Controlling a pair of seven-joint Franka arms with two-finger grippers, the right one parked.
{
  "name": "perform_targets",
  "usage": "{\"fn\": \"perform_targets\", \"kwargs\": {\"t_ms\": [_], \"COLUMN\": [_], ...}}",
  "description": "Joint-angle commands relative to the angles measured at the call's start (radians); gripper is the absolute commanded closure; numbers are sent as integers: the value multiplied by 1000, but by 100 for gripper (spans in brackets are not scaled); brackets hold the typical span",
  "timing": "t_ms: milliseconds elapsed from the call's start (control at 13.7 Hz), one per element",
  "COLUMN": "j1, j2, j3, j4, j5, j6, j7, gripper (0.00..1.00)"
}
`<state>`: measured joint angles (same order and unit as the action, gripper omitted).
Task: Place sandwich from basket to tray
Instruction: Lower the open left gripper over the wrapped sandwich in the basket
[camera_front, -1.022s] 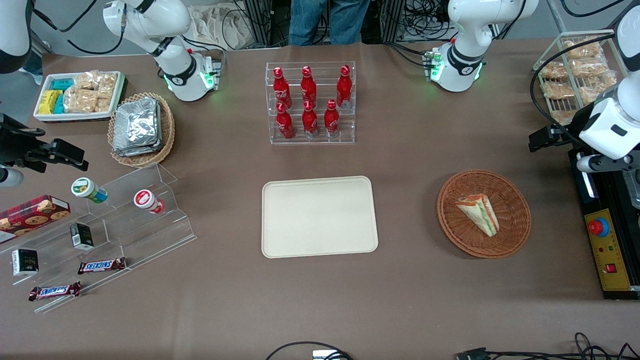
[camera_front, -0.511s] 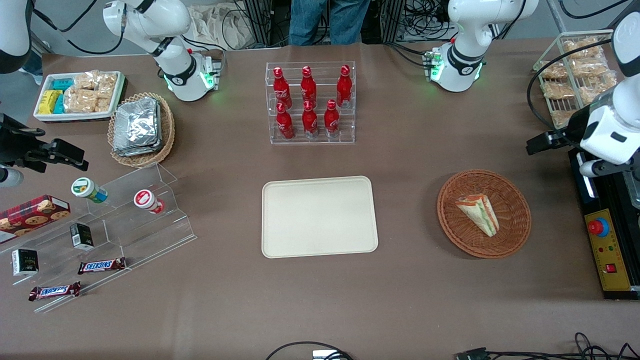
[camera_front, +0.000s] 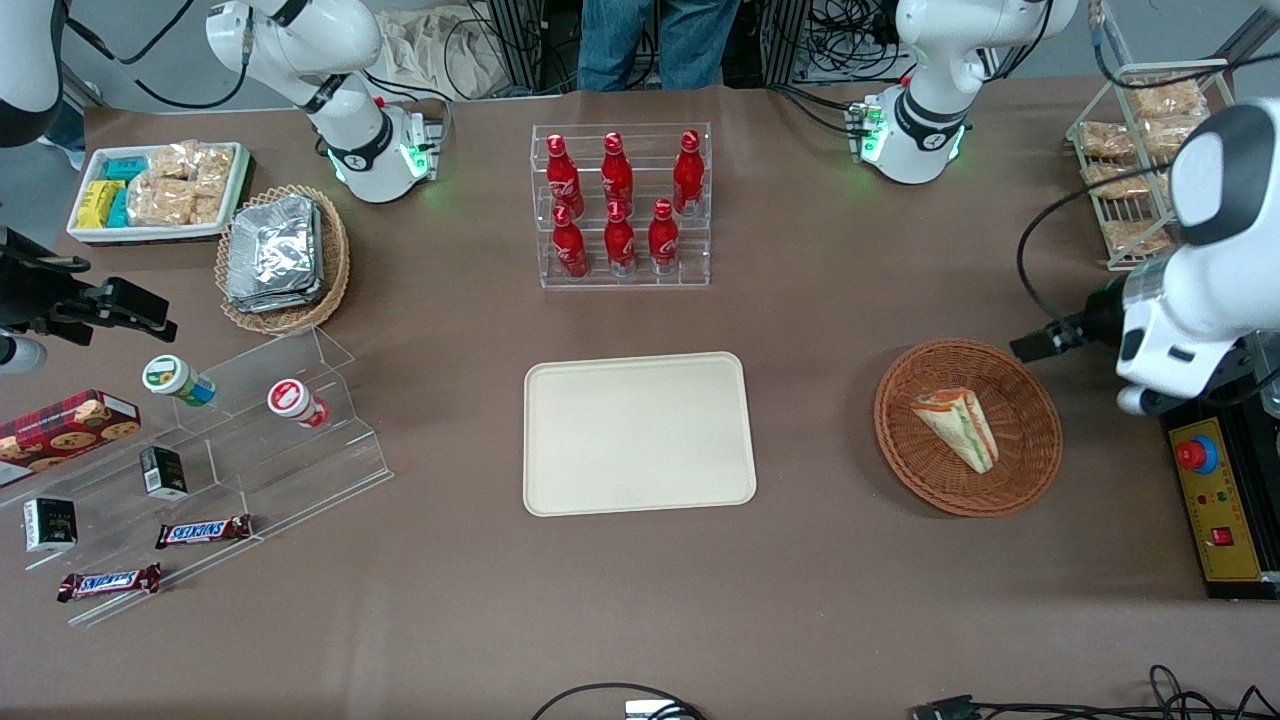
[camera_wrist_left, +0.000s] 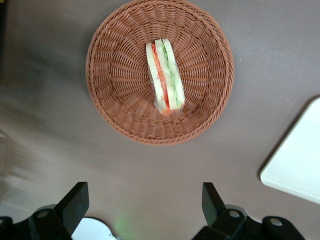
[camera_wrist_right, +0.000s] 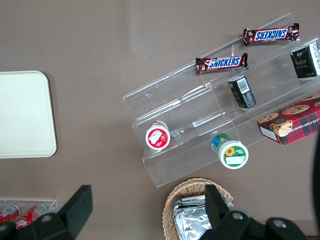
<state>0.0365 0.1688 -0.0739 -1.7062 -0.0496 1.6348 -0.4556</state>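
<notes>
A brown table seen from above. Nearest the front camera, a cream tray (camera_front: 639, 434) lies bare at the table's middle. Well apart from it, toward the working arm's end, a round wicker basket (camera_front: 1030, 460) holds the sandwich (camera_front: 957, 428), a wedge lying on its side near the basket's centre. The gripper (camera_wrist_left: 145, 210) hangs above the table just beside the basket, toward the working arm's end, its fingers (camera_wrist_left: 75, 202) spread wide and holding nothing. Farther from the camera, a clear rack of red bottles (camera_front: 620, 205) stands upright.
</notes>
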Motion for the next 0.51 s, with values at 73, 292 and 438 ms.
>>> {"fn": "perform_targets", "kwargs": {"t_ms": [73, 292, 438], "j1": [-6, -4, -4], "j2": [43, 115, 168], "j3": [9, 11, 12], "j4": [-105, -130, -135], "j5": [-15, -15, -15], "j6": [176, 269, 321], "j7": [-31, -60, -74], "gripper": [0, 0, 0]}}
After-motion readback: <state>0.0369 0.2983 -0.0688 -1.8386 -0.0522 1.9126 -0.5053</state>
